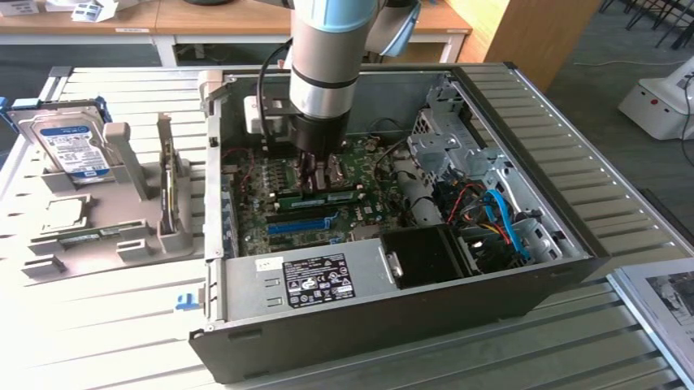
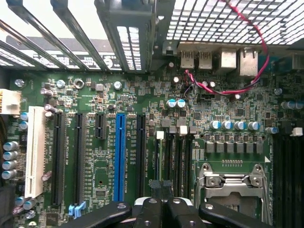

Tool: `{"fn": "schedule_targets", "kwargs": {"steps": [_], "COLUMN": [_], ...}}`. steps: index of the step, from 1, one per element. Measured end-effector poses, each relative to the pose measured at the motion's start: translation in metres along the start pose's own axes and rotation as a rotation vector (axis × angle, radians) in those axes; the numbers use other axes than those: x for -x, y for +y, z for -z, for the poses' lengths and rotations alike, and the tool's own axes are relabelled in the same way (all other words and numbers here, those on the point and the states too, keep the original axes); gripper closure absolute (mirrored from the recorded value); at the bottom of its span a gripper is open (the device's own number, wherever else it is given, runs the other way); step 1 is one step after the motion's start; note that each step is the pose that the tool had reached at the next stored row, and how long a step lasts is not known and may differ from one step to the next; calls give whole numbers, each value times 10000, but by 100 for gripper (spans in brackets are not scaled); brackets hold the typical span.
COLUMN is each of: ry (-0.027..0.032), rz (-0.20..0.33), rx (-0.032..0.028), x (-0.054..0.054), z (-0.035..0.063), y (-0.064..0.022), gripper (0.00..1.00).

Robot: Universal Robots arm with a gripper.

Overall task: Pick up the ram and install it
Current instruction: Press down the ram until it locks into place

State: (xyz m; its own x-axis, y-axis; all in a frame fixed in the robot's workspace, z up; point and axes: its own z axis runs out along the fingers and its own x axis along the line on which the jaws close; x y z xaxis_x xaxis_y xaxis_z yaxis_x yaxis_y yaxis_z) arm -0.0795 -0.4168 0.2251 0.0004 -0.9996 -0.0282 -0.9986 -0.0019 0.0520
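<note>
The arm descends vertically into the open computer case (image 1: 521, 268), wrist straight down over the motherboard (image 2: 142, 142). The pincer (image 2: 162, 186) is fully closed, its tips pressing the top edge of the ram (image 1: 325, 197), which stands seated in a slot beside the blue slot (image 2: 119, 156).

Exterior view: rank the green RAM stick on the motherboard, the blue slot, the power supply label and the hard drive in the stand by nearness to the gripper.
From the gripper:
1. RAM stick, just below the fingers.
2. Blue slot, farther toward the case front.
3. Power supply label, at the front.
4. Hard drive, outside the case, exterior view's left.
</note>
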Motion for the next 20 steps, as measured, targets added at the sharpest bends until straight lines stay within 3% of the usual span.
{"fn": "schedule_targets", "kwargs": {"steps": [20], "ry": [9], "rz": [-5], "rx": [87], "x": [12], "z": [465], "y": [23], "gripper": [90]}}
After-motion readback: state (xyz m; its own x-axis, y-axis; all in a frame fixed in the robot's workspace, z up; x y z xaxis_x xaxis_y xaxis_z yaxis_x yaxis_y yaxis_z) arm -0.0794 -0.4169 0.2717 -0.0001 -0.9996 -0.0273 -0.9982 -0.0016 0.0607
